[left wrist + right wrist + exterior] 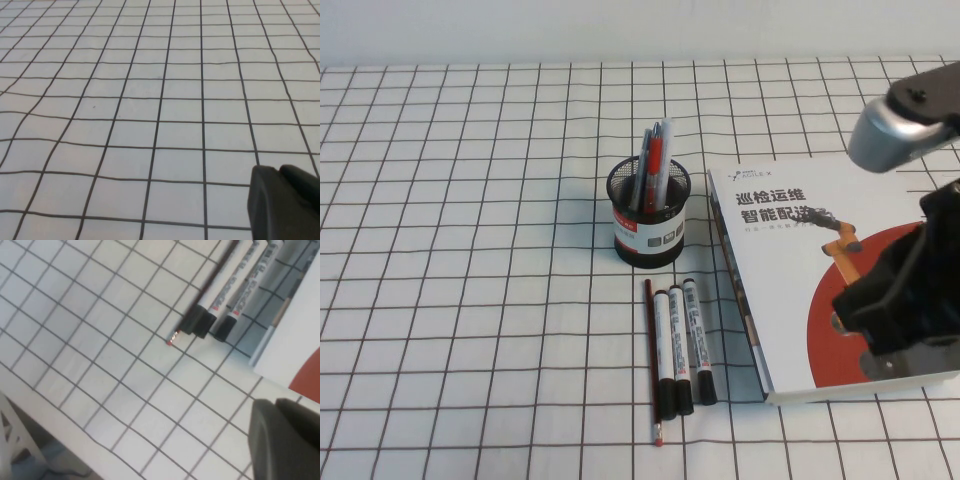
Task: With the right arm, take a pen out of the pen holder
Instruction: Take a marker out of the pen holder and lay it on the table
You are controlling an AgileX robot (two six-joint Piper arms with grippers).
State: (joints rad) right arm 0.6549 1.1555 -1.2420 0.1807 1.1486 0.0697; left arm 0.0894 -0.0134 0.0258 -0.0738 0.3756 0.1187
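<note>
Black mesh cylindrical pen holder (648, 215) stood upright, centre of grid-cloth counter (470, 200), w/ slim pens (655, 160) inside. Right pincer (885, 310) was fully closed above glossy book (770, 260). Left pincer (285, 200) hung over bare cloth; aperture cannot be told.

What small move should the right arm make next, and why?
Probably carry the shut right gripper from over the book toward the pen holder, whose pens stick out; it holds nothing visible. The left gripper hangs over the checked cloth.
</note>
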